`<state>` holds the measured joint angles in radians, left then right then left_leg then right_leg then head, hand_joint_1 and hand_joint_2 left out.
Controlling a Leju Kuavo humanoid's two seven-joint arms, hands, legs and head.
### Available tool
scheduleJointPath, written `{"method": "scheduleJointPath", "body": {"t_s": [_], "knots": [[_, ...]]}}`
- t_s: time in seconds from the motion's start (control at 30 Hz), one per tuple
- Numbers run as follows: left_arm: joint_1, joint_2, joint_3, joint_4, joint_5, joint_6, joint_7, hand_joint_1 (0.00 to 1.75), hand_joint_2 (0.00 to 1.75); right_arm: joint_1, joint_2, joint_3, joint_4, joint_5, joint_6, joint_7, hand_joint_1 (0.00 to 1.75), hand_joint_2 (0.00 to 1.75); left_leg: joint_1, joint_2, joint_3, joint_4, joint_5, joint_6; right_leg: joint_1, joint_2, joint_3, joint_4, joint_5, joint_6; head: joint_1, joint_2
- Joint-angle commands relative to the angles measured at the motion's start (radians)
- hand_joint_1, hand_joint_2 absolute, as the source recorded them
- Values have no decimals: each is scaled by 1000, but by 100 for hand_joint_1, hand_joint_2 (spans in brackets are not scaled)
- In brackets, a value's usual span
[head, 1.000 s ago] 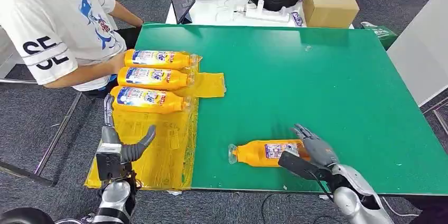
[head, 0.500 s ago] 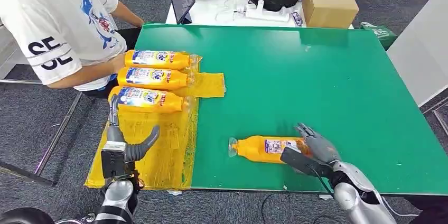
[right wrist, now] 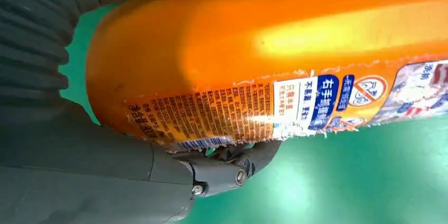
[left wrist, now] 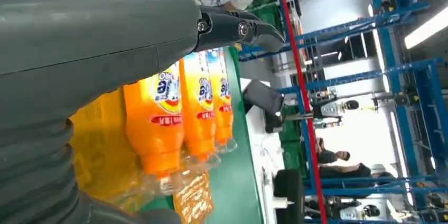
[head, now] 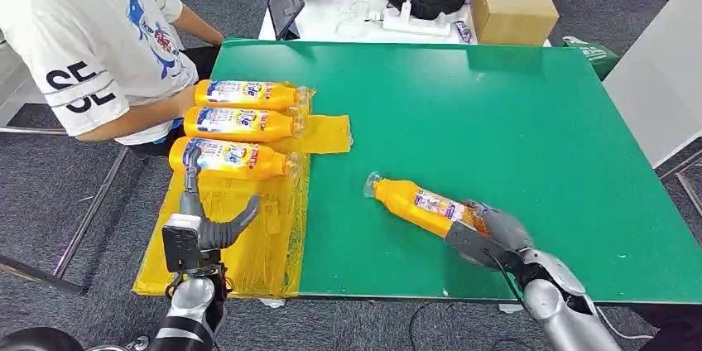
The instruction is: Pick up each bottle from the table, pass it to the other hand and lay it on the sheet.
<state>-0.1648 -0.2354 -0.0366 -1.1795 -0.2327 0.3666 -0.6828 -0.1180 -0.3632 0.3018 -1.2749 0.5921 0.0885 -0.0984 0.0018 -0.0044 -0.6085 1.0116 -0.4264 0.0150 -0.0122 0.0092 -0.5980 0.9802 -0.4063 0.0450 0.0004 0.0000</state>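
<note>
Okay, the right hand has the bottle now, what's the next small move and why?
Probably carry the bottle left toward the left hand. The right hand grips its base, with the cap end tilted up and pointing left. The left hand hangs open over the sheet, where three bottles already lie, so it looks ready for the pass.

The right hand (head: pixel 484 235) now grips the base end of the orange bottle (head: pixel 418 204); earlier its fingers lie spread over the bottle as it rests flat, parallel to the near table edge. The bottle is now swung round, its clear-capped neck pointing up-table and toward the yellow sheet (head: pixel 248 235). The left hand (head: pixel 207 227) stands slightly farther forward over the sheet, its raised finger now overlapping the nearest laid bottle (head: pixel 228 158).
</note>
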Motion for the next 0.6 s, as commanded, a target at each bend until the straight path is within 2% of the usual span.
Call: {"method": "scheduleJointPath", "body": {"t_s": [0.03, 0.13, 0.2, 0.23, 0.37, 0.4, 0.5, 0.53, 0.6], "knots": [[-39, -2, -23, 77, 11, -5, 2, 0, 175, 44, 58, -47, 26, -51, -9, -46, 175, 175, 1, -3, 2, -1, 0, -1, 1, -4, 4, -2, -1, -1, 0, 0], [-22, -6, -24, 50, 14, -14, 7, 0, 175, 20, 156, -98, -40, -32, -146, -109, 175, 175, 1, 0, 2, -1, -1, -1, 1, -1, 3, -1, 0, -2, 0, 0], [3, -14, -28, 7, 30, -37, 30, 0, 175, 21, 263, -157, -142, 13, -309, -169, 175, 175, 1, 3, 1, 0, -1, -1, 1, 2, 1, 0, 0, -2, 0, 0], [14, -16, -38, -13, 50, -70, 56, 0, 175, 33, 324, -190, -213, 31, -437, -220, 175, 175, 1, 5, 1, 0, -2, -2, 1, 4, 0, 1, 0, -2, 0, 0], [26, -19, -51, -29, 60, -81, 65, 0, 175, 59, 336, -187, -289, 46, -466, -206, 175, 175, 1, 3, -2, 1, -2, -2, 1, 2, -3, 3, -2, -3, -1, 0], [26, -20, -50, -28, 74, -91, 72, 0, 175, 62, 348, -200, -298, 40, -508, -241, 175, 175, 1, 1, -2, 1, -2, -2, 1, 0, -2, 3, -3, -3, -1, 0], [27, -29, -88, -39, 210, -236, 148, 0, 175, 114, 453, -274, -448, -3, -787, -440, 175, 175, 2, -3, -2, 0, -2, -1, 2, -3, 0, 1, -3, -2, 0, 0], [24, -28, -112, -39, 242, -271, 168, 0, 175, 129, 502, -323, -490, 35, -787, -472, 175, 175, 1, -2, -5, 0, -1, -1, 1, -1, -5, 3, -2, -1, 0, 0], [16, -25, -150, -35, 327, -357, 216, 0, 175, 153, 548, -363, -524, 26, -787, -531, 175, 175, 2, -2, -4, 2, -3, -2, 2, -2, -3, 4, -4, -2, 0, 0]]}}
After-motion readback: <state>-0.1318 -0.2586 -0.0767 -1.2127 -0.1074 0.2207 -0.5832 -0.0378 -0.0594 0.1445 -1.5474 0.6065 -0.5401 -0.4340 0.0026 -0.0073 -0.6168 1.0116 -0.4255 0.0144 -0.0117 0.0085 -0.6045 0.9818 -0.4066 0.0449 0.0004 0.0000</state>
